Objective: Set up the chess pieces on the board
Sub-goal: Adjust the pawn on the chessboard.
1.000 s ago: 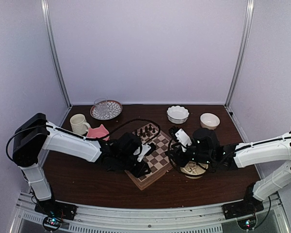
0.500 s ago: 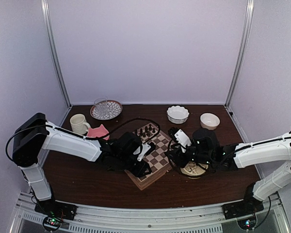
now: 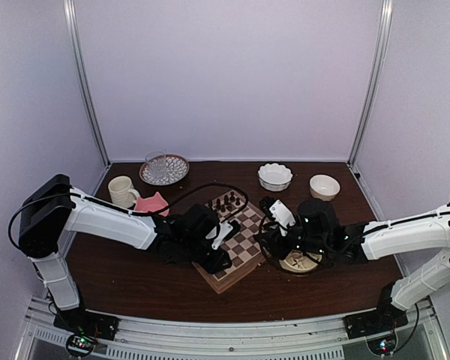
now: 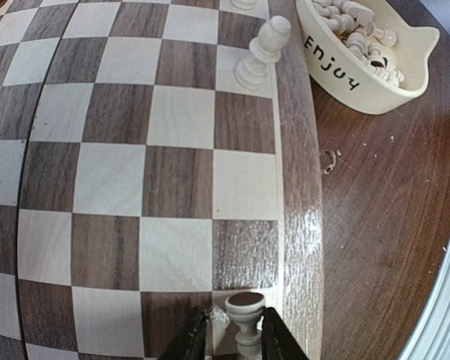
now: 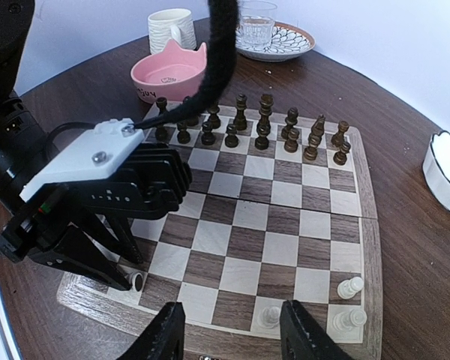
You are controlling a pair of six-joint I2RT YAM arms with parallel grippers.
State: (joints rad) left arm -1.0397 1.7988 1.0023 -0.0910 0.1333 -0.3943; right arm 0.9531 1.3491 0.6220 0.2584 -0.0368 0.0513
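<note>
We saw the square wooden checkered chessboard [image 5: 270, 225] beyond our right gripper [image 5: 232, 337], whose black fingers stood apart. Small dark brown chess figures [image 5: 262, 131] lined the side nearer the table's far edge. Past them, a pink cat-eared bowl [image 5: 169, 75] and a cream mug [image 5: 171, 26] stood toward the left edge. The left gripper [image 5: 131, 279] stood open around a tiny cream-white chess piece [image 5: 136, 282] at one board corner, and two other cream-white pieces [image 5: 350, 287] stood along the same row, with a third one row further in.

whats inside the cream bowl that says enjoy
Cream chess pieces, piled in the bowl. They cover its bottom, and part of it lies outside the frame.
</note>
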